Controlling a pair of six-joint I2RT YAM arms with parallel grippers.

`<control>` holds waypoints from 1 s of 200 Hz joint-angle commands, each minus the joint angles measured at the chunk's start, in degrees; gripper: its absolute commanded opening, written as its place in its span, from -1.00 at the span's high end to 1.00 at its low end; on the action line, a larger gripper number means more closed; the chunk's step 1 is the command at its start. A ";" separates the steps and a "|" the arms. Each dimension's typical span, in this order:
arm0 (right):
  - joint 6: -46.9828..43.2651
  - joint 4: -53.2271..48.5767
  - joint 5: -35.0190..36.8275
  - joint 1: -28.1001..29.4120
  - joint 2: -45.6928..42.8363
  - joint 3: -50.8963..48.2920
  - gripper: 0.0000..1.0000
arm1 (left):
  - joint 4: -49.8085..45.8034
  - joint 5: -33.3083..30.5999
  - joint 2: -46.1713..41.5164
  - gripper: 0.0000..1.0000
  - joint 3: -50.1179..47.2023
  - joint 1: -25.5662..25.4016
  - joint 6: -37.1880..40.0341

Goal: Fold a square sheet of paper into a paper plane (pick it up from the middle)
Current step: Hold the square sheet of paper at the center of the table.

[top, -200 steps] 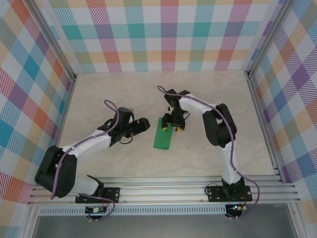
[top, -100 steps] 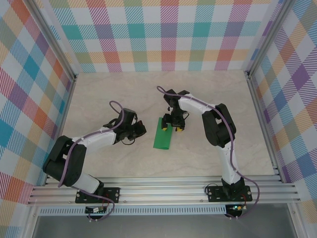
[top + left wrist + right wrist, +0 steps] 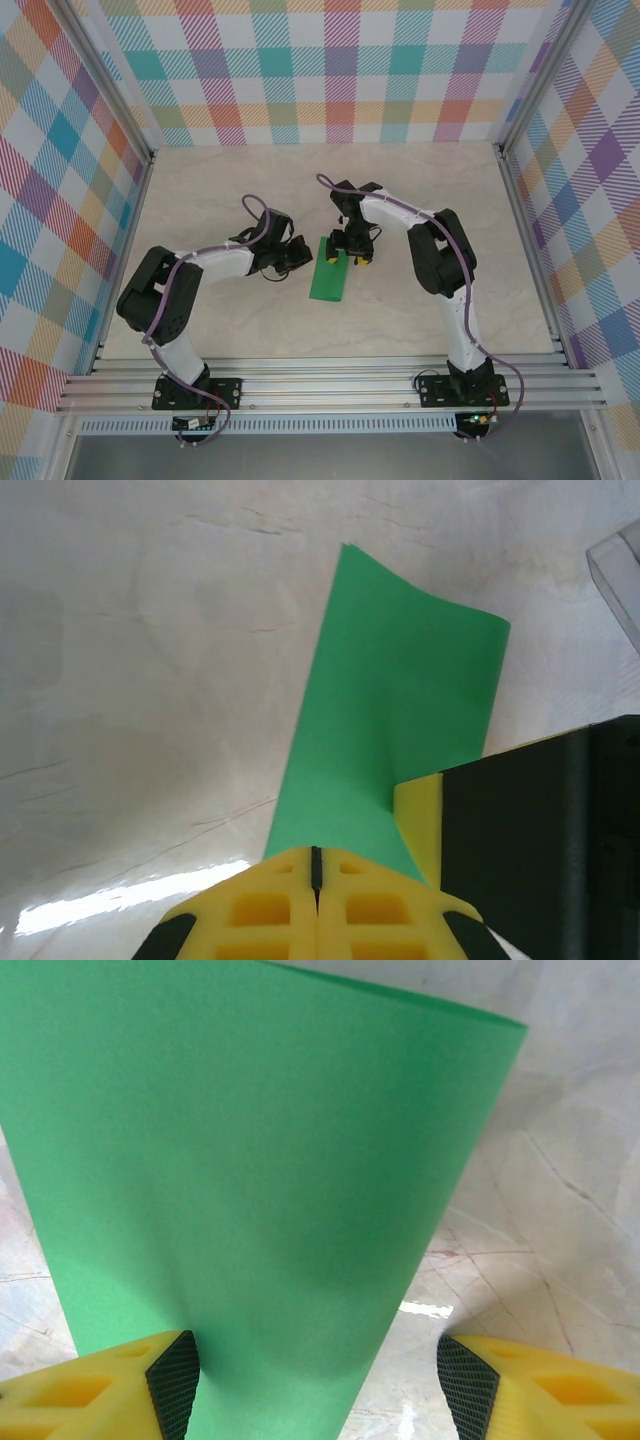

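The square sheet of paper is bright green and lies on the table folded into a long rectangle, not the shape of a paper plane. Its far end lifts off the table. My right gripper stands over that far end, jaws wide apart. The paper runs between its fingers and lies against the left one. My left gripper is shut with nothing in it, its yellow tips pointing at the paper's left long edge. One right finger shows beside the paper.
The beige marble-patterned tabletop is fenced by aluminium rails and checked walls. Both arms reach in from the near rail and meet at the table's middle.
My left gripper has shut, and its arm has swung round so the gripper sits closer to the paper's left edge. The right arm and the paper have stayed where they were.
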 commanded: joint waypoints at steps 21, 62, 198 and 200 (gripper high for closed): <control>0.11 0.51 3.48 0.16 5.43 -2.45 -0.38 | 1.60 3.41 3.80 1.00 3.40 -1.72 -1.30; 0.20 0.67 3.39 0.16 5.61 -2.48 -0.39 | 0.94 3.36 5.89 1.00 4.89 -2.26 -1.36; 1.20 1.05 2.78 0.12 6.23 -2.48 -0.41 | -0.92 1.52 8.71 1.00 6.47 -2.96 -1.16; 1.20 1.05 2.75 0.09 6.24 -2.48 -0.41 | -0.85 1.49 8.60 1.00 6.48 -2.96 -1.13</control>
